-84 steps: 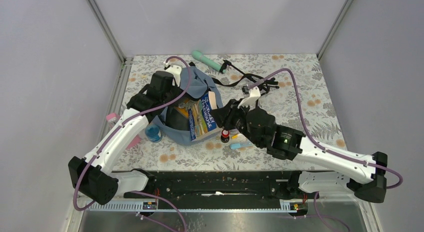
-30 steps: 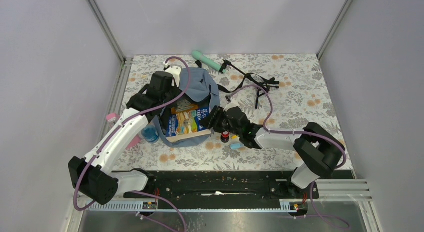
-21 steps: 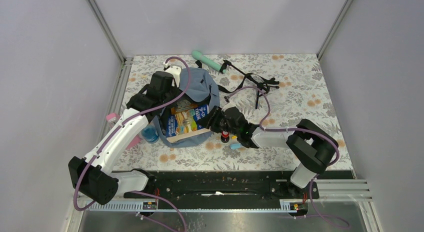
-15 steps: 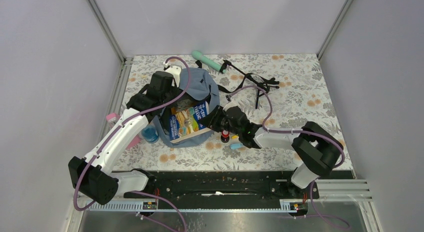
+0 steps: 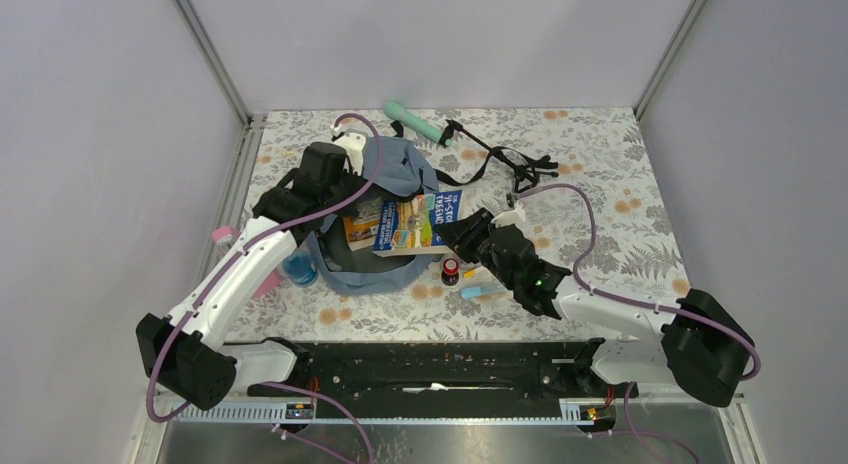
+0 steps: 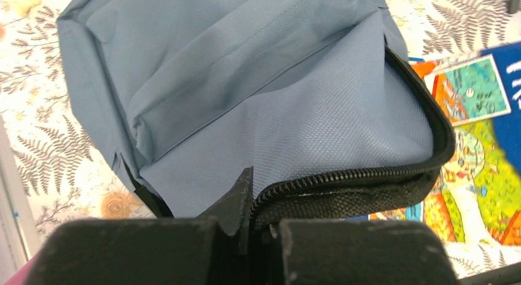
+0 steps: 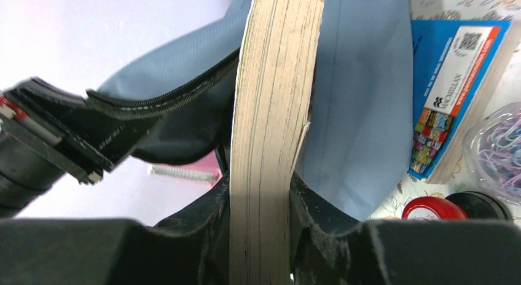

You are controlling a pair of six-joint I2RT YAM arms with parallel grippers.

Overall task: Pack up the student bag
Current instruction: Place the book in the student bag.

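**Since half a second ago the book (image 5: 410, 224) has swung flatter across the mouth of the student bag (image 5: 395, 174), and your right arm's elbow has gone out to the right.**

From above, the student bag lies on the left half of the bench (image 5: 600, 184). Your right pincer (image 5: 462, 232) has the book by its right end, and your left pincer (image 5: 345, 169) sits at the bag's far left rim. On the left wrist view, your fingers are pressed together, clamped on the bag's zipper edge (image 6: 368, 174), with the book's cover showing at the right. On the right wrist view, your jaws stand partway apart, one on each side of the book's page edge and both touching it. A second blue book (image 7: 454, 82) and a red cap (image 7: 433, 208) lie at the right.
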